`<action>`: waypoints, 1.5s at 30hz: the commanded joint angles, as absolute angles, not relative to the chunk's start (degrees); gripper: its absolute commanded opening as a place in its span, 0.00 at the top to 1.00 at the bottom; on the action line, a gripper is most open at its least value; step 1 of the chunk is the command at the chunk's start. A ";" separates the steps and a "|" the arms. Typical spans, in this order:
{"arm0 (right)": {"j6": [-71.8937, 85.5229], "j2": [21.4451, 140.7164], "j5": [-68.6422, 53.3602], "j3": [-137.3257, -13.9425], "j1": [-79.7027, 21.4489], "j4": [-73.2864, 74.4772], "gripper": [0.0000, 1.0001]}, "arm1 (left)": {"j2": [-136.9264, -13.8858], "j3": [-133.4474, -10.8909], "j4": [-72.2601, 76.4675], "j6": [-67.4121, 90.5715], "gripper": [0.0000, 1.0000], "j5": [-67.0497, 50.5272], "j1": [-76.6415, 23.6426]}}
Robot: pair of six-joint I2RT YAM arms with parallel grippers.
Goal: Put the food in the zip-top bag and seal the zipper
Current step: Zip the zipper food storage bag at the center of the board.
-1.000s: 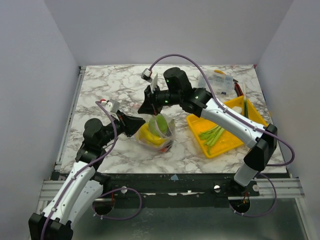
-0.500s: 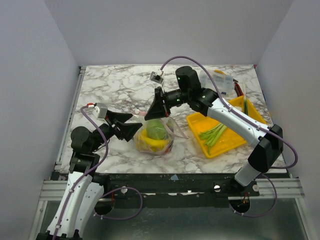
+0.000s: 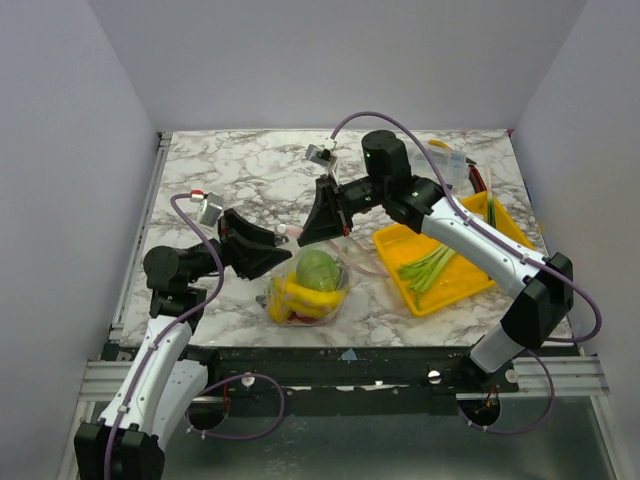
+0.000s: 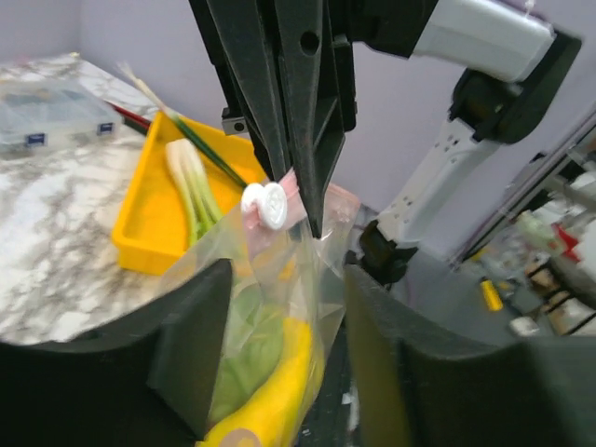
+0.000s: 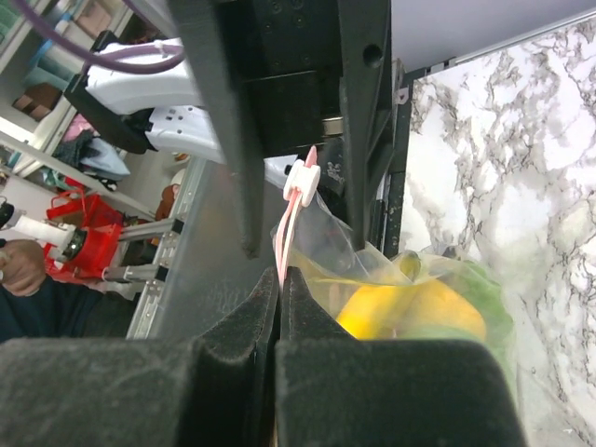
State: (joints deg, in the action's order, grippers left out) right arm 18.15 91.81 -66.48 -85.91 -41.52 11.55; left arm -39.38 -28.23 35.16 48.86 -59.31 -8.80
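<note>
Top view: zip-top bag (image 3: 305,290), food (image 3: 318,270) inside, on table (image 3: 220,170); left wrist: left gripper (image 4: 284,279) jaws wide apart flanking white slider (image 4: 265,205), holding nothing; right wrist: right gripper (image 5: 279,272) pinched on zipper (image 5: 285,240), whose thin strip may slip, leaving mouth unsealed.

The white table (image 3: 230,170), veined grey like marble, filled the middle of the frame. A clear zip-top bag (image 3: 338,292) rested its bottom on it at lower centre. A yellow tray (image 3: 460,283) lay askew to the right of the bag, and a clear compartment box (image 3: 440,165) stood just beyond the tray at the upper right.
</note>
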 commanded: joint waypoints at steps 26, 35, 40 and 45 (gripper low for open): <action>-5.71 83.32 -24.61 -92.85 -52.29 37.98 0.12 | -37.05 -37.38 15.31 42.03 1.00 -64.34 -8.44; -7.27 94.90 -34.48 -107.32 -52.38 47.34 0.27 | -37.78 -38.13 14.10 41.31 1.00 -64.51 -8.44; -6.59 96.42 -36.47 -108.07 -52.38 48.01 0.57 | -37.60 -38.71 12.61 40.77 1.00 -63.61 -8.44; -4.67 94.61 -35.85 -105.73 -52.38 45.55 0.87 | -36.86 -39.29 9.80 39.87 1.00 -61.86 -8.48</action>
State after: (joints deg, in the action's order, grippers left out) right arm -5.82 95.77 -35.51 -106.56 -52.29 45.25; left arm -38.17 -36.36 11.25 41.34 -63.72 -8.58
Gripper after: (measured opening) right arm 0.270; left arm 0.007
